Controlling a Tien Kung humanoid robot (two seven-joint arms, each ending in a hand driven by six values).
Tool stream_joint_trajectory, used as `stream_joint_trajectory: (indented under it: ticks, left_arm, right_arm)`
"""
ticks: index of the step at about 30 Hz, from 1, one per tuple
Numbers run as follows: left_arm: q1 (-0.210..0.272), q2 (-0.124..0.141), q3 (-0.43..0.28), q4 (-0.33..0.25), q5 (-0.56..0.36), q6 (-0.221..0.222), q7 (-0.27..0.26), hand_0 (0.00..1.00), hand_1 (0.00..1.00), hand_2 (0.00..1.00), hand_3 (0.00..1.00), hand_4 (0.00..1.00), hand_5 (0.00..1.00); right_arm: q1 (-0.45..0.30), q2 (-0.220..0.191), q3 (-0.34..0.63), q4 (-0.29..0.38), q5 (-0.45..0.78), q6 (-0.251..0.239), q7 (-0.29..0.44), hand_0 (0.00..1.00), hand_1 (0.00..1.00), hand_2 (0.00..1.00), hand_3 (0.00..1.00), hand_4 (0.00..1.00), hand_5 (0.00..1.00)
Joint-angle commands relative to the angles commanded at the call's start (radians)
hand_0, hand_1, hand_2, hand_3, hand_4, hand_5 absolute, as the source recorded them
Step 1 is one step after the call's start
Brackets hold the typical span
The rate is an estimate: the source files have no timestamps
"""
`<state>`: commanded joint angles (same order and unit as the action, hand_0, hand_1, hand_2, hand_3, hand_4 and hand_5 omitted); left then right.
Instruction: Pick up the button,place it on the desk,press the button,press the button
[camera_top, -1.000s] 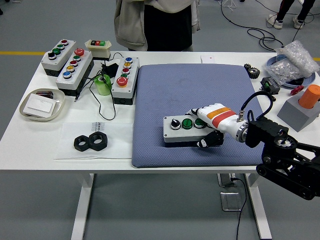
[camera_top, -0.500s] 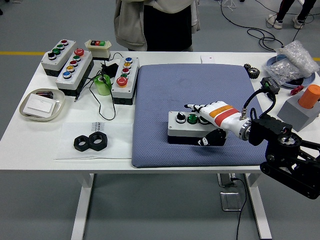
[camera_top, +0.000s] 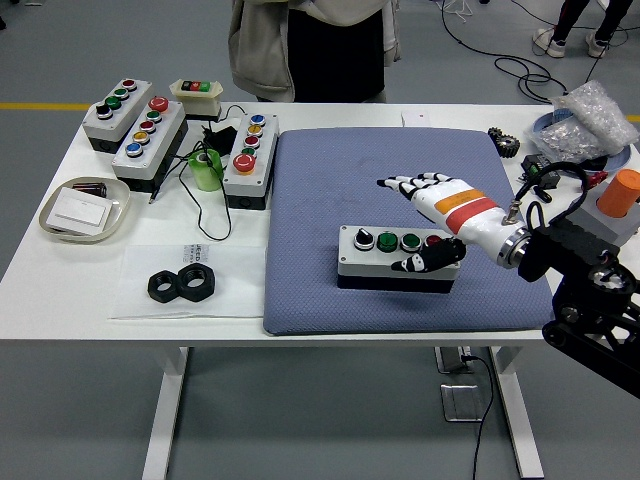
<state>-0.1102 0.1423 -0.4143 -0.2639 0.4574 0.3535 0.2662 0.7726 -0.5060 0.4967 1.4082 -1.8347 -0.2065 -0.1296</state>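
Note:
A grey button box (camera_top: 397, 262) with a black knob, two green buttons and a red one lies flat on the blue mat (camera_top: 330, 180), toward its front middle. My right hand (camera_top: 410, 222) is white with an orange band and comes in from the right. Its fingers (camera_top: 402, 185) are spread in the air behind and above the box. The black thumb (camera_top: 422, 263) lies against the box's front right part. The hand looks open and has no grip on the box. My left arm is out of sight.
Three more button boxes (camera_top: 150, 135) and a small switch unit (camera_top: 196, 92) stand at the back left, with a green tape roll (camera_top: 207, 170). A bowl (camera_top: 84, 210) and black nuts (camera_top: 183, 284) lie front left. A grey block with an orange cylinder (camera_top: 610, 212) stands right. A person (camera_top: 312, 45) stands behind the table.
The box shifted a little to the right and came to rest flat on the mat. My right hand's fingers lifted off its top and spread open above it.

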Motion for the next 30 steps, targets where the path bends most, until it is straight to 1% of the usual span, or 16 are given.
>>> stream_joint_trajectory:
  ticks: [1,5,6,8,10,11,12,17,18,20,23,24,30]
  left_arm:
    - [0.000,0.001,0.003,0.000,-0.003,0.000,-0.001,0.737,0.773,0.847,0.762,0.527,0.998]
    - [-0.002,0.002,0.007,-0.001,-0.008,-0.001,-0.002,0.737,0.773,0.847,0.762,0.527,0.998]
    - [-0.003,0.002,0.008,-0.001,-0.009,-0.001,-0.002,0.736,0.773,0.846,0.762,0.526,0.998]
    - [-0.004,0.002,0.009,-0.001,-0.011,-0.001,-0.003,0.736,0.773,0.846,0.762,0.526,0.998]
    - [-0.006,0.002,0.010,-0.001,-0.012,-0.001,-0.003,0.736,0.773,0.846,0.762,0.526,0.998]
    - [-0.006,0.002,0.010,0.000,-0.012,-0.001,-0.003,0.736,0.773,0.846,0.762,0.526,0.998]
    - [-0.006,0.002,0.010,-0.001,-0.015,-0.001,-0.004,0.736,0.773,0.847,0.762,0.526,0.998]
    - [-0.007,0.002,0.012,-0.001,-0.019,-0.001,-0.006,0.736,0.773,0.847,0.762,0.526,0.998]
    - [-0.008,0.002,0.013,-0.001,-0.019,-0.001,-0.006,0.736,0.773,0.847,0.761,0.525,0.998]
    - [-0.008,0.002,0.013,-0.001,-0.021,-0.001,-0.006,0.736,0.773,0.847,0.761,0.525,0.998]
    - [-0.009,0.002,0.014,-0.001,-0.021,-0.001,-0.006,0.736,0.773,0.847,0.761,0.525,0.998]
    - [-0.009,0.002,0.015,-0.001,-0.022,-0.001,-0.006,0.736,0.773,0.847,0.761,0.526,0.998]
    - [-0.010,0.002,0.016,-0.001,-0.024,-0.001,-0.007,0.736,0.773,0.846,0.761,0.524,0.998]
  right_arm:
    - [-0.008,-0.018,0.016,0.024,-0.018,-0.001,-0.021,0.654,0.568,0.657,0.998,0.916,0.133]
    - [-0.034,-0.072,0.037,0.090,-0.055,-0.053,-0.071,0.654,0.568,0.657,0.998,0.916,0.133]
    - [-0.042,-0.086,0.036,0.106,-0.053,-0.067,-0.081,0.250,0.115,0.252,0.945,0.880,0.107]
    - [-0.050,-0.100,0.032,0.124,-0.040,-0.081,-0.097,0.250,0.115,0.252,0.945,0.880,0.107]
    - [-0.064,-0.118,0.019,0.155,-0.034,-0.099,-0.138,0.250,0.115,0.252,0.945,0.880,0.107]
    - [-0.065,-0.120,0.017,0.159,-0.035,-0.100,-0.144,0.250,0.115,0.252,0.945,0.880,0.107]
    - [-0.072,-0.127,0.012,0.172,-0.030,-0.089,-0.165,0.080,0.002,0.081,0.783,0.698,0.002]
    - [-0.094,-0.139,0.001,0.192,0.055,-0.061,-0.197,0.080,0.002,0.081,0.783,0.698,0.002]
    - [-0.095,-0.140,0.000,0.192,0.067,-0.059,-0.199,0.084,0.002,0.052,0.705,0.658,0.002]
    - [-0.095,-0.139,-0.005,0.190,0.077,-0.050,-0.208,0.084,0.002,0.052,0.705,0.658,0.002]
    - [-0.097,-0.134,-0.012,0.177,0.073,-0.016,-0.231,0.084,0.002,0.052,0.705,0.658,0.002]
    - [-0.100,-0.134,-0.014,0.175,0.072,-0.007,-0.236,0.005,0.002,0.031,0.701,0.462,0.002]
    - [-0.111,-0.135,-0.018,0.177,0.075,0.008,-0.242,0.007,0.002,0.032,0.699,0.473,0.002]
